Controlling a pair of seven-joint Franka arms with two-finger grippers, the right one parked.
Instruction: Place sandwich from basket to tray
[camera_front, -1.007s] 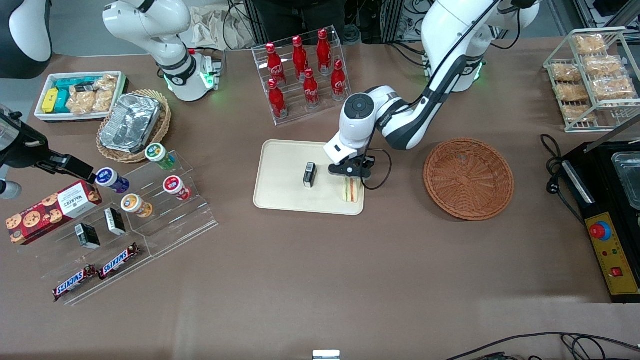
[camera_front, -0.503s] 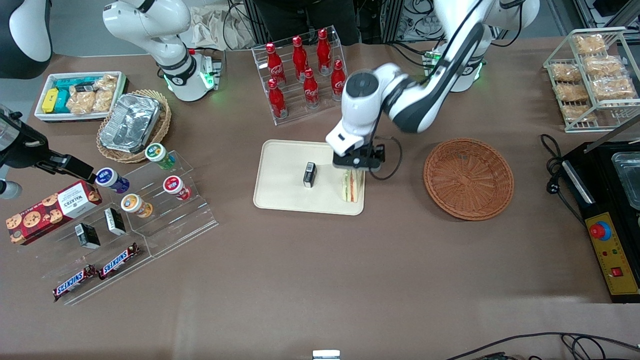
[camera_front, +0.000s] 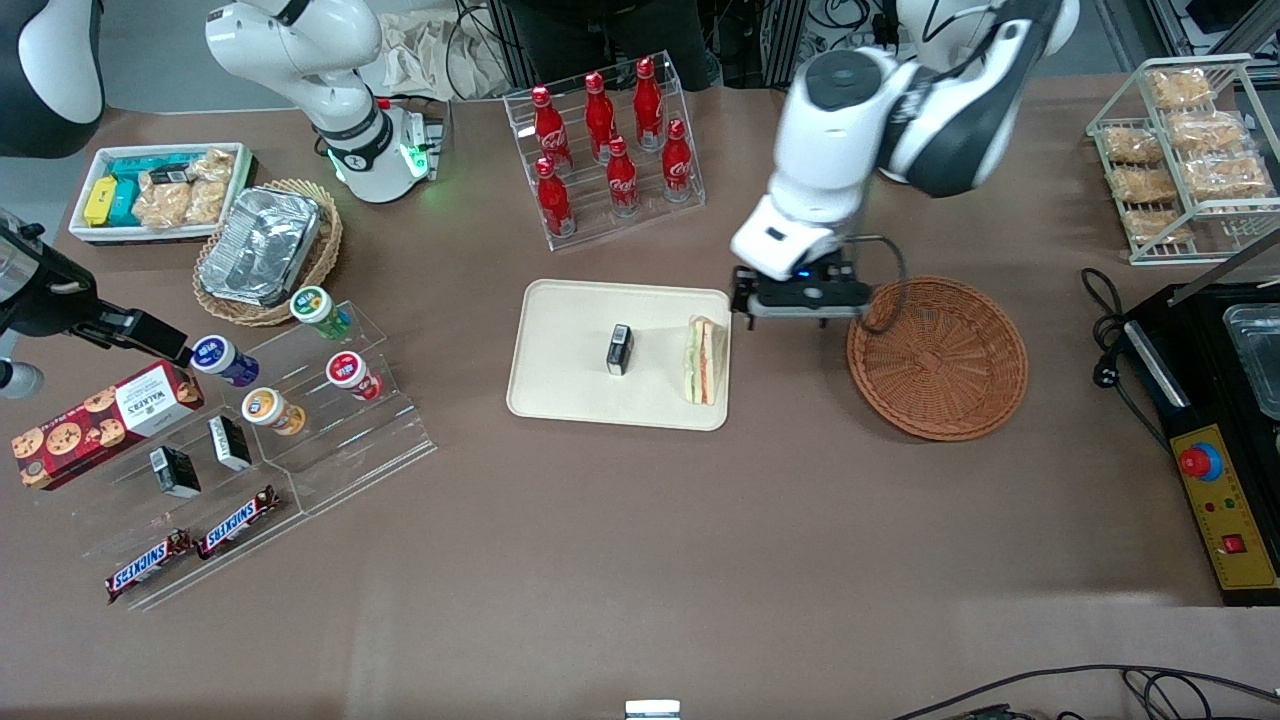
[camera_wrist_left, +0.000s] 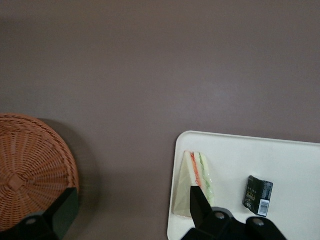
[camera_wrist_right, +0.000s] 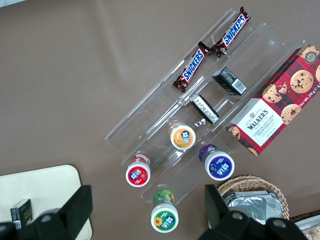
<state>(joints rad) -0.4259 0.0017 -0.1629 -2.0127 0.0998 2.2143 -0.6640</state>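
Observation:
The sandwich (camera_front: 703, 360) (camera_wrist_left: 192, 182) lies on the cream tray (camera_front: 560, 340) (camera_wrist_left: 290, 160), at the tray's edge nearest the basket, its striped filling facing up. The round reddish-brown basket (camera_front: 937, 357) (camera_wrist_left: 30, 170) holds nothing that I can see. My left gripper (camera_front: 797, 300) (camera_wrist_left: 132, 210) hangs high over the bare table between tray and basket. It is open, with only tabletop showing between its fingers (camera_wrist_left: 200, 202), and it is apart from the sandwich.
A small black packet (camera_front: 620, 349) (camera_wrist_left: 258, 195) also lies on the tray. A rack of red bottles (camera_front: 610, 140) stands farther from the camera than the tray. An acrylic stand with cups (camera_front: 330, 380) is toward the parked arm's end. A black machine (camera_front: 1220, 400) sits toward the working arm's end.
The gripper let go of the sandwich, rose, and swung from over the tray toward the basket. The sandwich stays on the tray, now fully uncovered.

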